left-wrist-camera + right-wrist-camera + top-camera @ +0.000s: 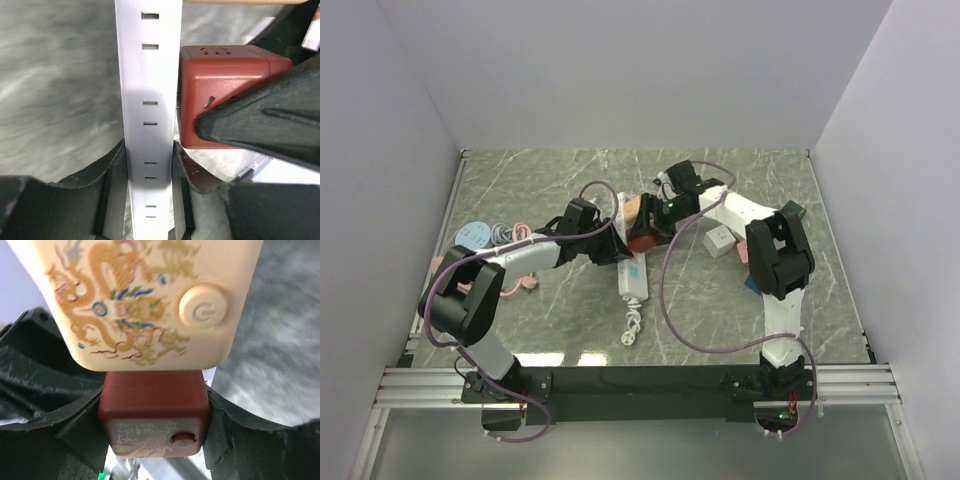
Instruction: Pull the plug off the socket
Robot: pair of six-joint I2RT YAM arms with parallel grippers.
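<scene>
Grey marbled table, white walls on three sides, and both arms meet near its middle. Your left arm comes in from the left. Its jaws are closed across the width of the white power strip, one finger on each long edge. Your right arm comes in from the right, and its jaws are clamped on the red plug, a finger pressed to each side of the block.

What matters for you is the angle between the two. In the left wrist view the strip runs straight up and down the frame, and the red plug sits against its right-hand edge. It is so close that I cannot tell whether the pins are fully seated or a hair out (there is a thin dark line between block and strip, no more). The plug's way out therefore looks to be straight up, away from the strip's socket face.

A second block, the cream adapter with a dragon print and a round button, sits just beside the red one, with a clear gap between them.

My judgement: pull with the right, straight and without twisting, while the left holds the strip in place. Otherwise the strip is likely to lift or swing with the plug.
</scene>
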